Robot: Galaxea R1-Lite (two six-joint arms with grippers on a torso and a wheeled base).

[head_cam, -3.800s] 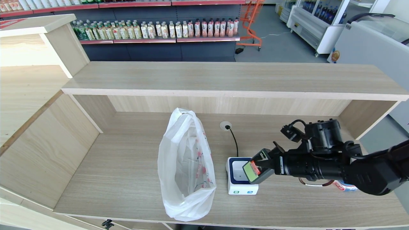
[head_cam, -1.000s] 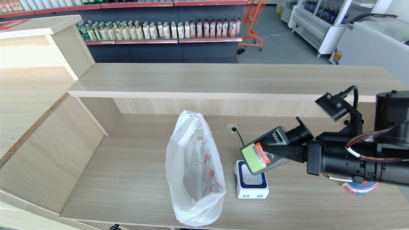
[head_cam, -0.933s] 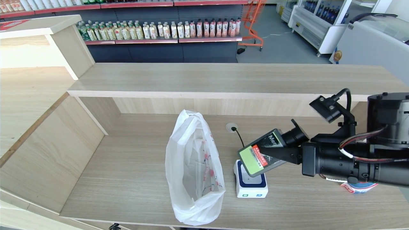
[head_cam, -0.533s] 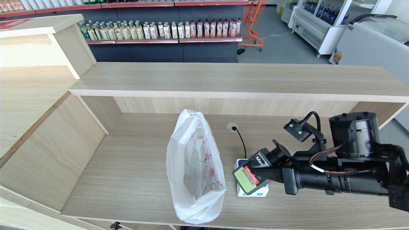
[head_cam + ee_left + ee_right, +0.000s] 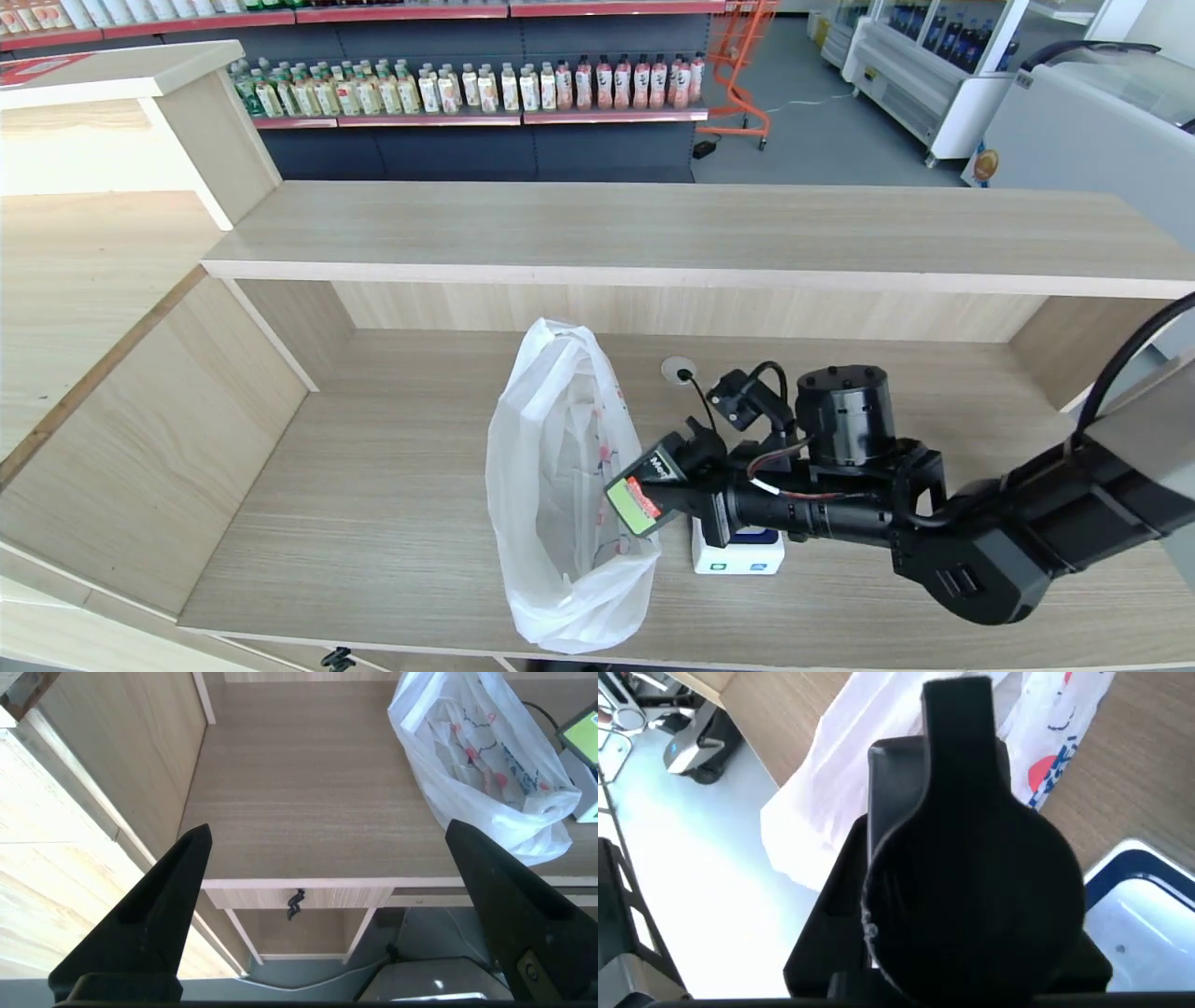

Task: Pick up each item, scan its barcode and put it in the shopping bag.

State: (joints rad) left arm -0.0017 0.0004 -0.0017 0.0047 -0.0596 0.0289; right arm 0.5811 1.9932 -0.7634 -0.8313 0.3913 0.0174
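A white plastic shopping bag point(image 5: 560, 485) stands open on the wooden counter point(image 5: 373, 504). My right gripper point(image 5: 667, 476) is shut on a dark box point(image 5: 637, 501) with a green and red end label, held tilted at the bag's right rim, just above the opening. The white and blue scanner point(image 5: 738, 555) sits right of the bag, partly hidden under the right arm. In the right wrist view the bag point(image 5: 868, 775) lies beyond the gripper and the scanner point(image 5: 1144, 891) beside it. My left gripper point(image 5: 341, 915) hangs open off the counter's front left, with the bag point(image 5: 486, 756) farther off.
A black cable runs from the scanner to a round grommet point(image 5: 681, 371) at the back. A raised shelf point(image 5: 691, 229) spans the rear and a side wall point(image 5: 149, 439) closes the left. Bare counter lies left of the bag. Shelves of bottles point(image 5: 467, 89) stand behind.
My right arm has carried the box left, from above the scanner to the bag's right rim. The bag and scanner have not moved.
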